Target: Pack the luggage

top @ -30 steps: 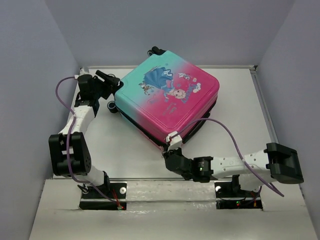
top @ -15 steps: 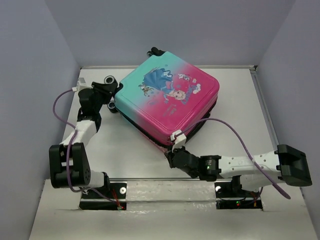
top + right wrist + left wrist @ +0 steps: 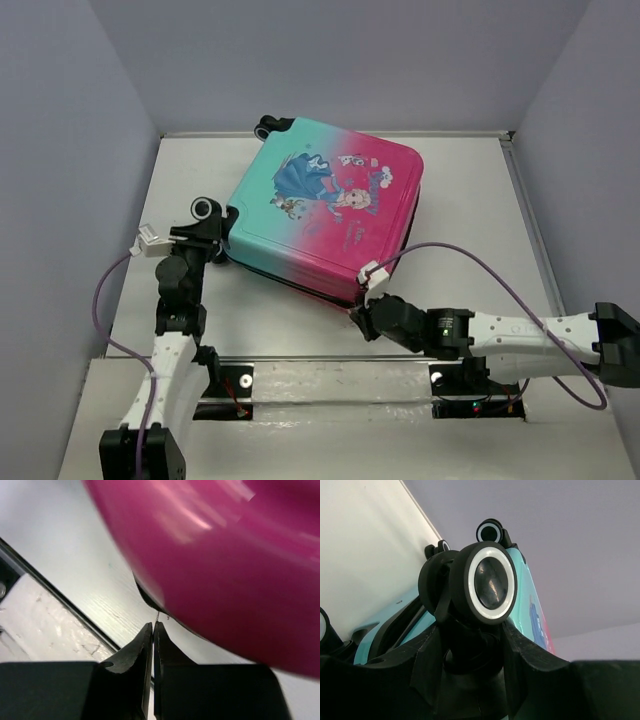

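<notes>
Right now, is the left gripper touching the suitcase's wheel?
Touching. In the left wrist view, the left gripper clamps the wheel by its black mount, with no gap showing.

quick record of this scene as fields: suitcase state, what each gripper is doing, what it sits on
luggage: pink-to-teal hard-shell child's suitcase, closed, lying flat, princess picture up
surface: white table
left gripper: clamped around the mount of a black white-ringed caster wheel at the teal end
right gripper: fingers shut, tips at the dark seam under the pink near corner; anything pinched is too small to tell
</notes>
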